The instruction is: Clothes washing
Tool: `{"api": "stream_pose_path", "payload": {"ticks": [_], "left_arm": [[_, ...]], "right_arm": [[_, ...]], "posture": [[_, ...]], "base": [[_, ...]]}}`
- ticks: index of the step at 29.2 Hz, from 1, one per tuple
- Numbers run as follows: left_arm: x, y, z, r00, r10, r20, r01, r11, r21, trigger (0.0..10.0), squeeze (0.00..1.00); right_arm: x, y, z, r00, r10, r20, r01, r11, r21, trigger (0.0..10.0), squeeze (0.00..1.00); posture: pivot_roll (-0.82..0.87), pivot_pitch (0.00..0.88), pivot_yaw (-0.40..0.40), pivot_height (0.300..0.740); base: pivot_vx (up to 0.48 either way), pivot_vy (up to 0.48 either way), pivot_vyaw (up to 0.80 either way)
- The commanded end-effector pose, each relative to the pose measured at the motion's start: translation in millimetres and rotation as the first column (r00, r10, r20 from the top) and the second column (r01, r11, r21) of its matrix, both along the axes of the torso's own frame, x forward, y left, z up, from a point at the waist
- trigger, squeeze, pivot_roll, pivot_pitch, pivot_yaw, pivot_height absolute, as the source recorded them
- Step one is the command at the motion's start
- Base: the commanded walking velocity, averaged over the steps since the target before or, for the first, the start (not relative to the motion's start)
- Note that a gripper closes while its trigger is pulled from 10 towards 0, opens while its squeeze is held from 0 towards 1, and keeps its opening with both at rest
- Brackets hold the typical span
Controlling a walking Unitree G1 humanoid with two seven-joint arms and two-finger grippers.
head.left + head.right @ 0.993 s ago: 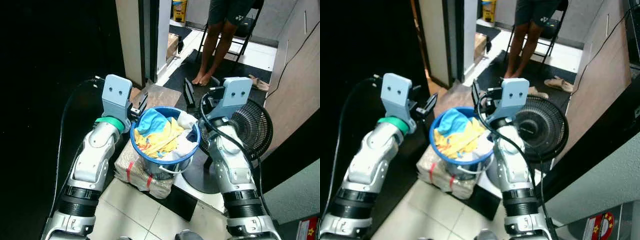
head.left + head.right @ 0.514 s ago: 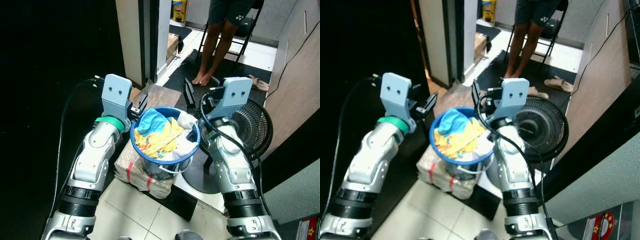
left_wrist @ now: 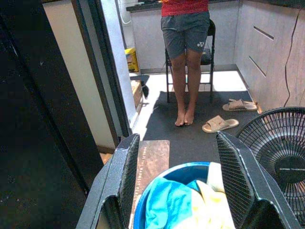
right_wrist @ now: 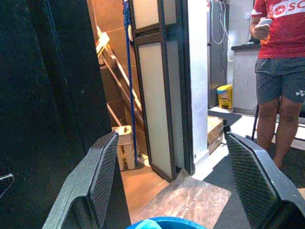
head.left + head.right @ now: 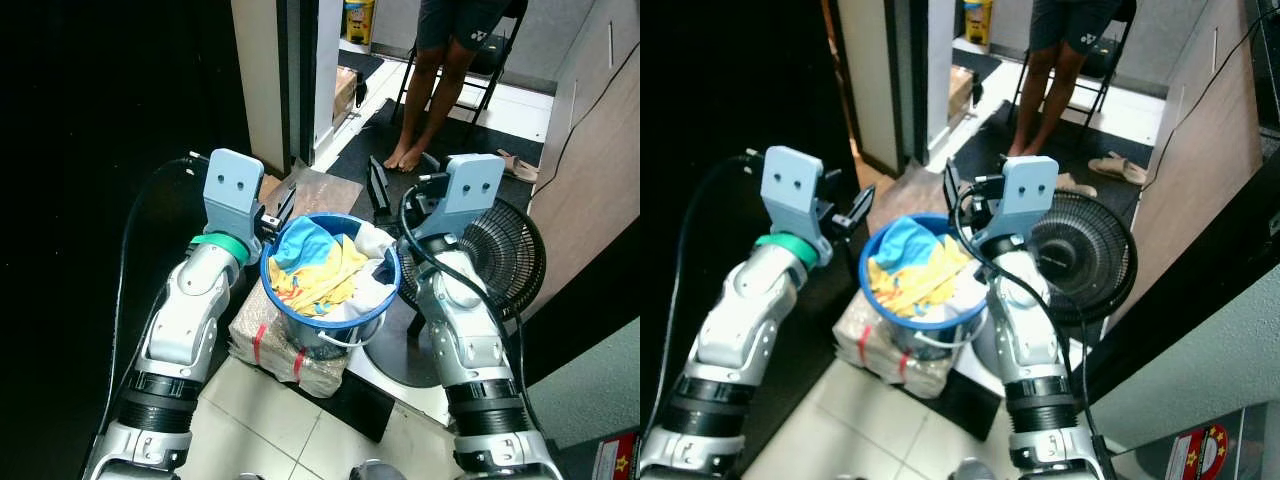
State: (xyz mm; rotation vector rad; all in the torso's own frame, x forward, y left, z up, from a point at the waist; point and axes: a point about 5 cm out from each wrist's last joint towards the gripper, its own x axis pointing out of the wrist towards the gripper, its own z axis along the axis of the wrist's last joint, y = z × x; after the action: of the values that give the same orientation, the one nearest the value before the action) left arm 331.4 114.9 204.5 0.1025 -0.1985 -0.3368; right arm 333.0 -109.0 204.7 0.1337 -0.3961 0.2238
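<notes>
The blue bucket [image 5: 330,275], heaped with laundry, stood on a plastic-wrapped bundle [image 5: 285,345] taped in red, directly before the robot and just beside a black floor fan [image 5: 510,255]. It looked light for its bulk, the load being soft cloth, but rigid enough at the wall to take a squeeze from both sides; the rim seemed the sensible place to hold, since the smooth plastic could slip under the black fingers and the white bail handle [image 5: 345,340] hung low at the front. The clothes [image 5: 320,265], blue, yellow and white, were limp and piled above the rim, so a tilt might spill them. The left gripper [image 5: 272,215] sat at the bucket's left edge and the right gripper [image 5: 385,195] at its far right edge, each with its fingers spread wide and pinching nothing. Beyond stood a person [image 3: 187,62] in a red shirt and dark shorts bearing a small white logo; white letters on the shirt read only in part, something like "SC".
</notes>
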Motion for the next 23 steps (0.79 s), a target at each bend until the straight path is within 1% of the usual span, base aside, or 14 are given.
{"api": "stream_pose_path", "payload": {"ticks": [1, 18, 21, 23], "left_arm": [[1.1, -0.1, -0.9, 1.0, 0.0, 0.002, 0.0, 1.0, 0.003, 10.0, 0.0], [0.8, -0.7, -0.6, 1.0, -0.004, 0.001, 0.004, 1.0, -0.002, 10.0, 0.0], [0.7, -0.7, -0.6, 1.0, -0.006, 0.001, 0.006, 1.0, -0.002, 10.0, 0.0], [0.8, -0.6, -0.4, 1.0, -0.005, 0.001, 0.005, 1.0, -0.004, 10.0, 0.0]], "right_arm": [[0.1, 1.8, -2.1, 1.0, 0.005, -0.012, -0.005, 1.0, -0.006, 10.0, 0.0], [-0.1, 1.5, -3.2, 1.0, 0.002, -0.018, -0.002, 1.0, -0.005, 10.0, 0.0], [0.3, 1.6, -3.3, 1.0, 0.003, -0.021, -0.003, 1.0, 0.001, 10.0, 0.0], [0.5, 1.9, -3.6, 1.0, 0.004, -0.025, -0.004, 1.0, 0.009, 10.0, 0.0]], "posture": [[-0.06, 0.0, 0.025, 0.74], [-0.06, 0.0, 0.026, 0.74], [-0.06, 0.0, 0.026, 0.74], [-0.05, 0.0, 0.026, 0.74]], "base": [[0.0, 0.0, 0.0], [0.0, 0.0, 0.0], [-0.472, 0.0, 0.0], [-0.469, 0.0, -0.61]]}}
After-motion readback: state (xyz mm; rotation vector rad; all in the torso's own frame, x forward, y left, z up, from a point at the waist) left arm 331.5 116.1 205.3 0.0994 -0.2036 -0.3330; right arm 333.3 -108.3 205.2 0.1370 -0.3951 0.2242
